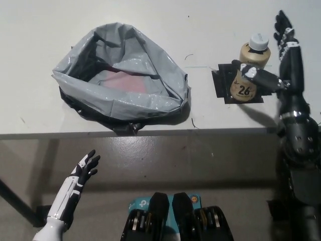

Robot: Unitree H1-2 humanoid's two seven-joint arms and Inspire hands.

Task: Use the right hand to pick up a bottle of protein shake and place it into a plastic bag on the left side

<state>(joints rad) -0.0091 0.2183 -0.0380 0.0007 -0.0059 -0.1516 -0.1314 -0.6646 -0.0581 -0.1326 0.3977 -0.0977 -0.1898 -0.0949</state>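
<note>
Left robot hand (pixel 85 168) idles low below the tabletop (pixel 200 30) edge, fingers spread and empty. Right robot hand (pixel 281 60) is open around the protein shake bottle (pixel 249 70), upright on a black patch. Best squeeze mid-body, lift straight, then cross to the grey plastic bag (pixel 120 80).

Glossy crinkled grey plastic bag (pixel 120 75)

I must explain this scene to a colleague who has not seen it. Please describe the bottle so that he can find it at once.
On the white table, look right of the crumpled grey plastic bag. There, on a black square patch, stands the bottle, with the black right hand beside it. It is the only upright thing: tan, with a white cap and a large "26" on its label.
</note>
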